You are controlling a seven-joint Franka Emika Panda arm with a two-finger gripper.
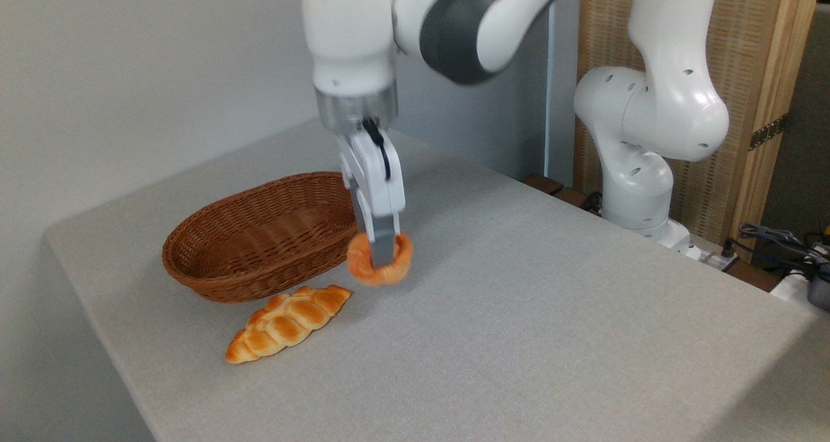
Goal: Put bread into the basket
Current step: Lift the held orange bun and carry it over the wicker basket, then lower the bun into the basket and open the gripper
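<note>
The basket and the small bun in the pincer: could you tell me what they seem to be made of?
The basket looks like woven wicker, brown with a slight sheen; its strands show. The bun looks like matte orange foam or plastic, perhaps a replica; its uniform colour suggests so, uncertainly.

There is only one view, from a fixed camera; it stands above the table (519, 338) near one corner and looks down across it at an angle; it is close, so the upper arm is cut by the top edge; the fingers (384, 244) hang a little left of the middle; a wall is behind them; the arm's base (639, 196) stands to their right.
</note>
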